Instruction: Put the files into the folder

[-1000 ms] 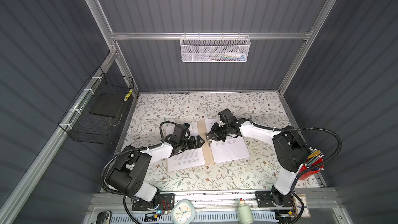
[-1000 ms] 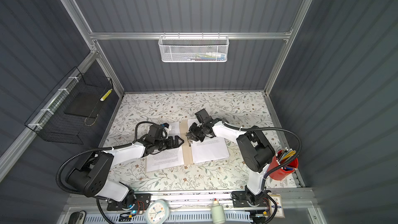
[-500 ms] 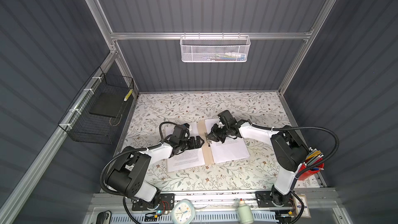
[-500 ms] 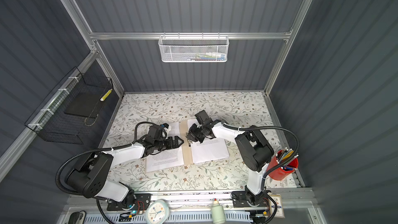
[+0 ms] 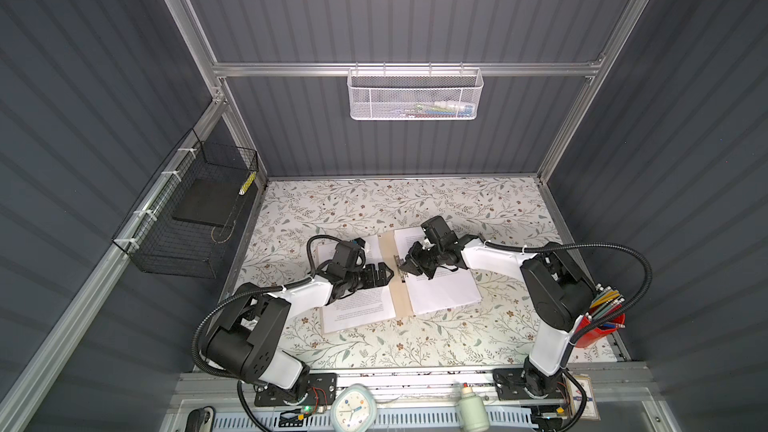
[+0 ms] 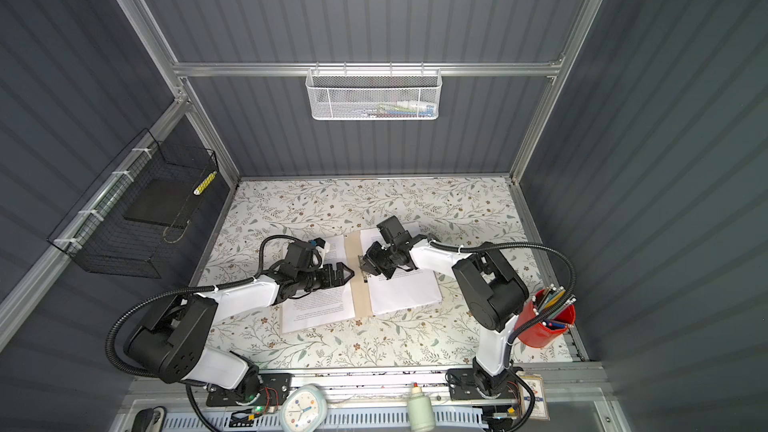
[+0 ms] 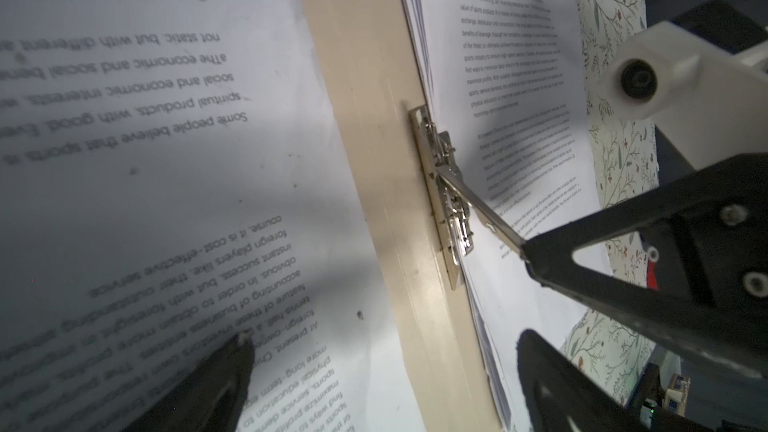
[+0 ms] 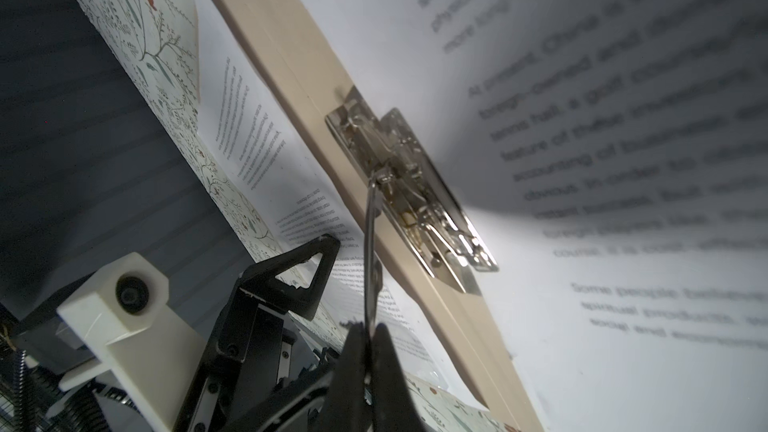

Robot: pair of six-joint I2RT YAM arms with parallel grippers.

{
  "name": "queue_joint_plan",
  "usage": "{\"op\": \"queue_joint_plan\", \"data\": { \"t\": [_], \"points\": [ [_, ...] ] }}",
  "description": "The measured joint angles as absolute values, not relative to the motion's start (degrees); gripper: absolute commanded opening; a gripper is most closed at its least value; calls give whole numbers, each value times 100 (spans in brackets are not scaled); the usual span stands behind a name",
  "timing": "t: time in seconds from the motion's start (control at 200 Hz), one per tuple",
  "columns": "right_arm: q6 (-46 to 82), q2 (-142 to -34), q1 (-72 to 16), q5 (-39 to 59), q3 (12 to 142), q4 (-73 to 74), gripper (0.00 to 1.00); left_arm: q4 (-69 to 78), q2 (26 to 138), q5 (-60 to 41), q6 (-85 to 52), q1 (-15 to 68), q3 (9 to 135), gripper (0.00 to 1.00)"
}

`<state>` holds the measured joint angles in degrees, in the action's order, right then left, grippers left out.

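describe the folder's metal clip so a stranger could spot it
On the floral table, an open tan folder lies in the middle with white files on both halves. On its bare spine sits the clip, lever pinched by the right gripper: the only shiny metal among paper and card.

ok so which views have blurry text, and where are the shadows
Left wrist view: near files soft and shadow-banded, clip sharp. Right wrist view: close page text badly blurred, dark shadow beside the clip; folder spine crisp. Both top views: even light.
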<state>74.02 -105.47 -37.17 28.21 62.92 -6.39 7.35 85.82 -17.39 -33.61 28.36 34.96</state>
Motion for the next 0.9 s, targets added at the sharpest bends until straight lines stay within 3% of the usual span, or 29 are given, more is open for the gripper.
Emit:
{"op": "queue_joint_plan", "data": {
  "t": [0.9],
  "points": [
    [7284, -10193, -3721, 2738, 4458, 1918, 0, 410, 8626, -1024, -3671, 2884, 3664, 100]
  ]
}}
